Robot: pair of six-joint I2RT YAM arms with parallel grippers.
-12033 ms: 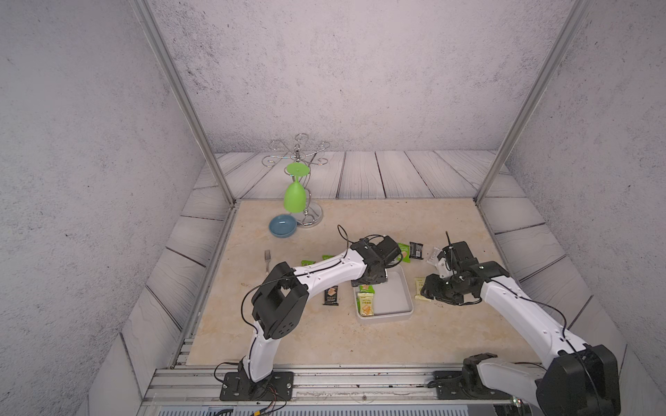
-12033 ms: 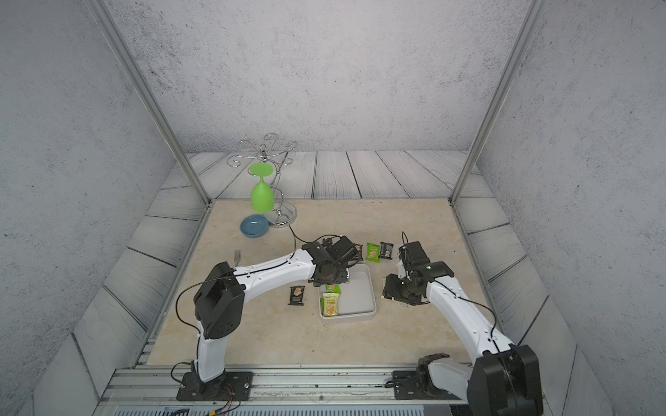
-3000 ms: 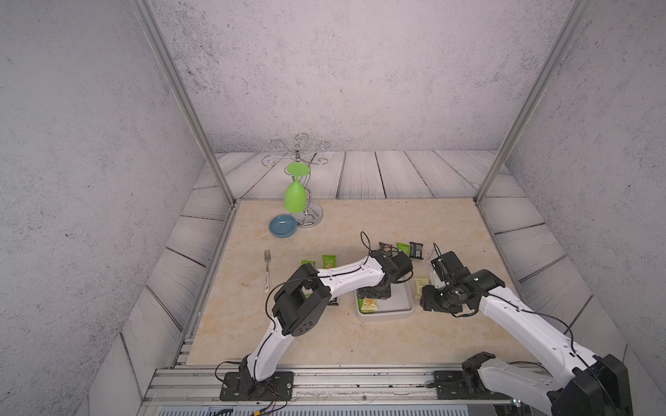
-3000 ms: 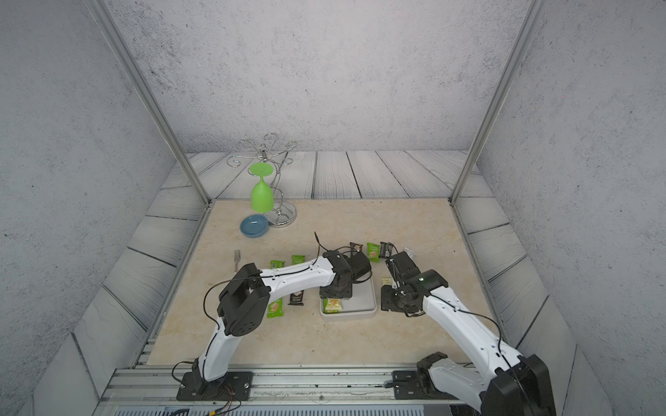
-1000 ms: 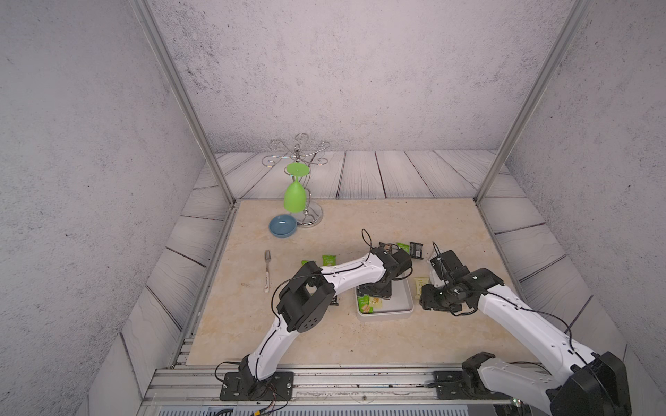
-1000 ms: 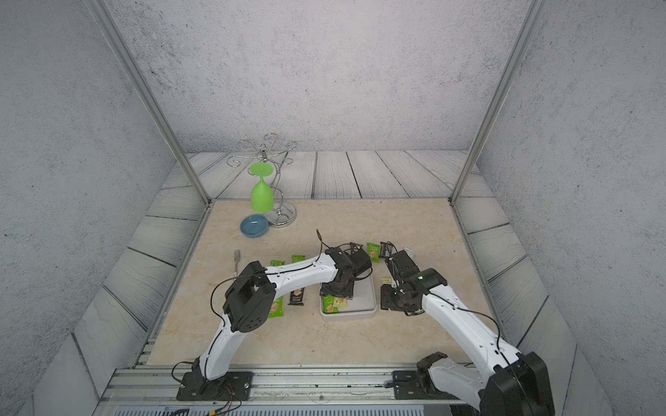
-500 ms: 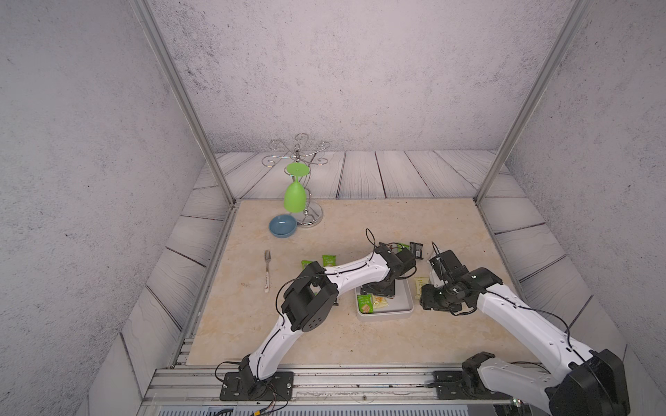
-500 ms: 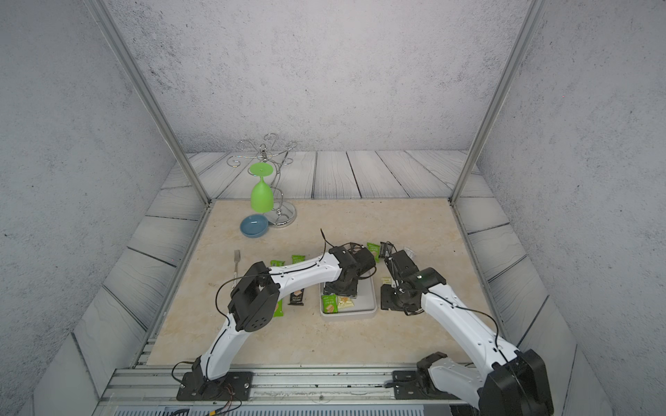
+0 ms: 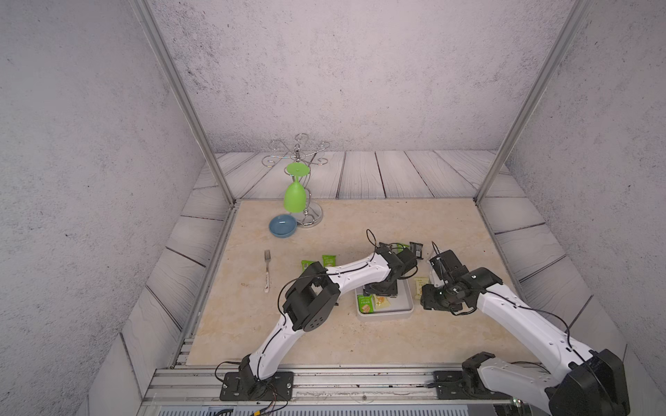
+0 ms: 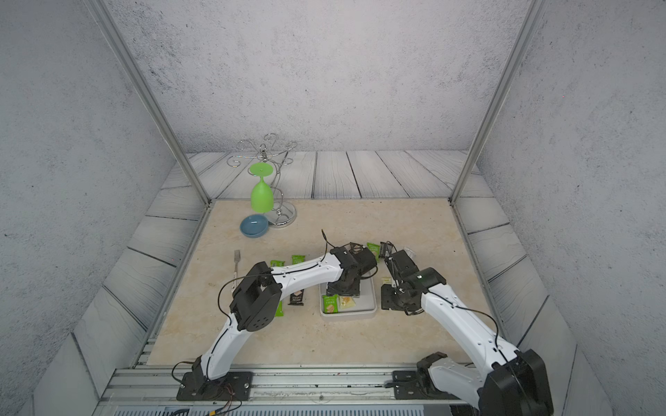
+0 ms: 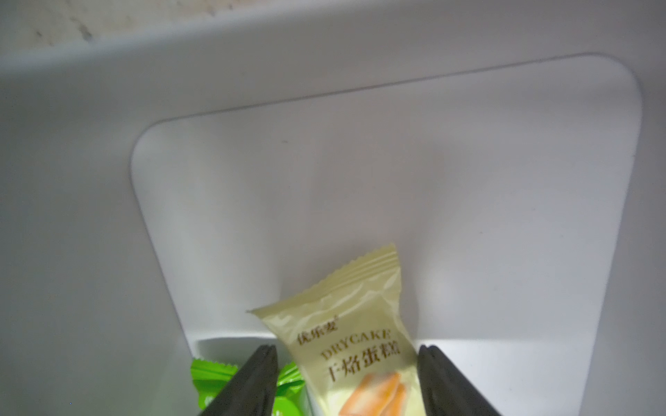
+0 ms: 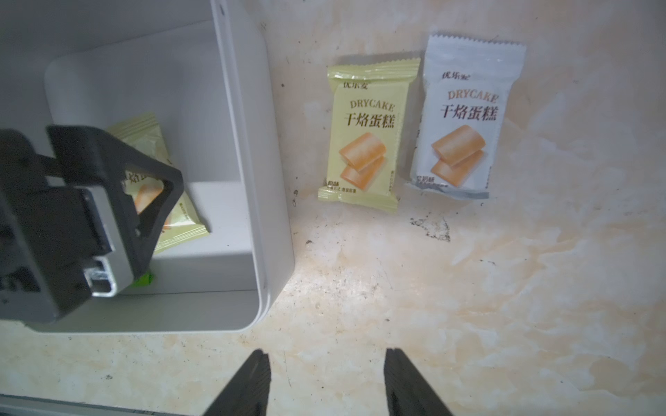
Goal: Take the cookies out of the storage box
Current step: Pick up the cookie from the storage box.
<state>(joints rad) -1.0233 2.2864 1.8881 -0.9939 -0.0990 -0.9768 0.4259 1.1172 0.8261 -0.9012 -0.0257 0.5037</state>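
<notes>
The storage box (image 9: 385,315) (image 10: 349,314) is a shallow white tray in both top views. Two cookies lie in its near left corner: a green packet (image 9: 364,304) and a pale yellow packet (image 11: 346,324). My left gripper (image 11: 347,360) reaches down into the box, open, with one finger on each side of the yellow packet. My right gripper (image 12: 326,360) hangs open over bare table just right of the box. Beyond it on the table lie a pale yellow packet (image 12: 367,133) and a white packet (image 12: 465,119).
More packets lie on the table: three green ones (image 9: 329,260) left of the box, a black one (image 10: 296,298) under my left arm and a black one (image 9: 416,248) behind the box. Further left are a fork (image 9: 267,270), a blue dish (image 9: 283,226) and a green glass (image 9: 295,196) on a wire rack.
My left arm has reached lower into the box, bringing its gripper over the yellow packet. The right arm has stayed where it was over the last second.
</notes>
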